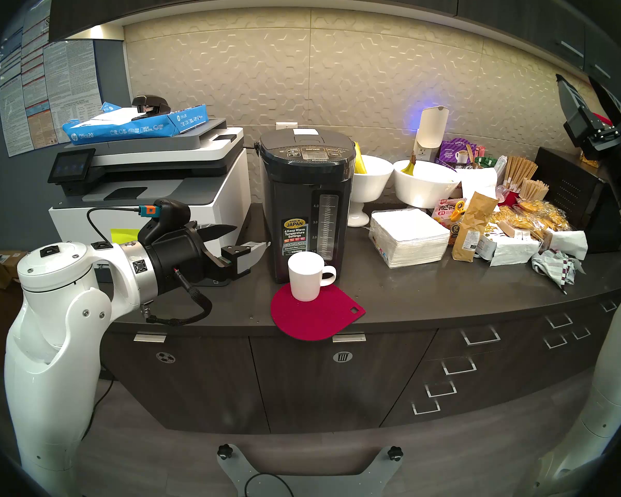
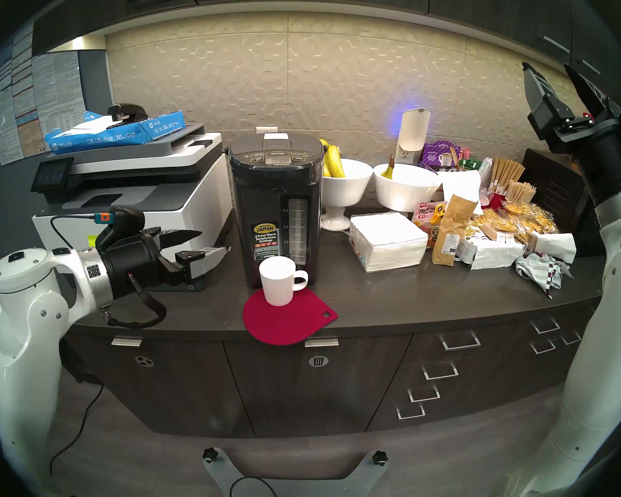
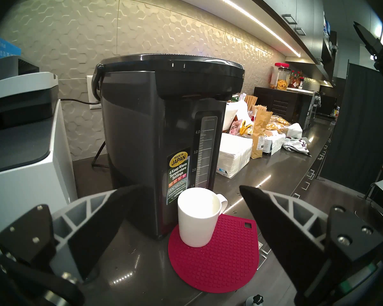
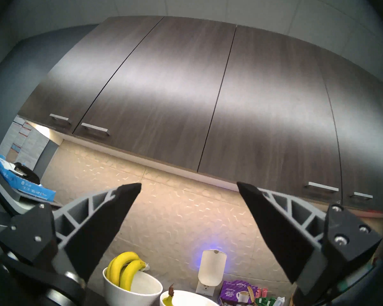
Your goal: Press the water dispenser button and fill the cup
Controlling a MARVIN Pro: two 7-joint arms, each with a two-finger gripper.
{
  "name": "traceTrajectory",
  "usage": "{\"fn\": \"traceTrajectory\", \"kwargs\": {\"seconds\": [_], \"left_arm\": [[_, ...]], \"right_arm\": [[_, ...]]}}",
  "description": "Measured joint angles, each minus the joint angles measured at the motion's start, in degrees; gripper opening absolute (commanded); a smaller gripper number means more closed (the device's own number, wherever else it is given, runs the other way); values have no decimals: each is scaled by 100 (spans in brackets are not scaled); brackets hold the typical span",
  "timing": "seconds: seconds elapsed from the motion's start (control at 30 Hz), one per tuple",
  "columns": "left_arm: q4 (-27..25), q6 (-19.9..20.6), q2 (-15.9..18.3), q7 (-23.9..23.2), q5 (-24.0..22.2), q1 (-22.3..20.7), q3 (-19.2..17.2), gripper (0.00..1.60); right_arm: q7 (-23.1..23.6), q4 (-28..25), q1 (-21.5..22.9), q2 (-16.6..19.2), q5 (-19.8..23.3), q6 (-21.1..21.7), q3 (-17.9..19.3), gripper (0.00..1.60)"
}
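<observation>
The dark water dispenser (image 1: 303, 205) (image 2: 275, 209) (image 3: 155, 126) stands mid-counter. Its DISPENSE button (image 1: 312, 150) (image 2: 277, 154) is in the middle of the top panel, untouched. The white cup (image 1: 306, 276) (image 2: 277, 280) (image 3: 197, 217) stands empty on a red mat (image 1: 314, 315) (image 3: 217, 254), close against the dispenser's front with its handle to the right. My left gripper (image 1: 251, 238) (image 2: 214, 242) (image 3: 189, 193) hovers open and empty to the left of the cup and dispenser. My right gripper (image 1: 576, 79) (image 2: 545, 68) (image 4: 188, 185) is raised high at the far right, open, pointing toward the upper cabinets.
A white-grey printer (image 1: 151, 184) with a blue paper ream (image 1: 137, 123) stands left of the dispenser. White bowls with bananas (image 2: 345, 179), a napkin stack (image 1: 407, 236), snack bags (image 1: 524, 220) and a black box (image 1: 570, 202) crowd the counter's right. Upper cabinets (image 4: 208, 100) hang overhead.
</observation>
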Motion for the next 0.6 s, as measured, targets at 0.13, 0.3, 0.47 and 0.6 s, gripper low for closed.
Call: {"fn": "traceTrajectory", "kwargs": {"seconds": [0.13,0.3,0.47,0.6], "left_arm": [[4,0,0,-1,0,0,1,160],[8,0,0,-1,0,0,1,160],[9,0,0,-1,0,-1,1,160],[10,0,0,-1,0,-1,1,160]], "right_arm": [[276,-49,-104,244,-356,413,-355,160],[570,-72,-191,571,-812,828,-858,160],[828,-58,-100,889,-1300,1203,-1382,160],[1073,48,121,1159,-1653,1459,-1791,160]]}}
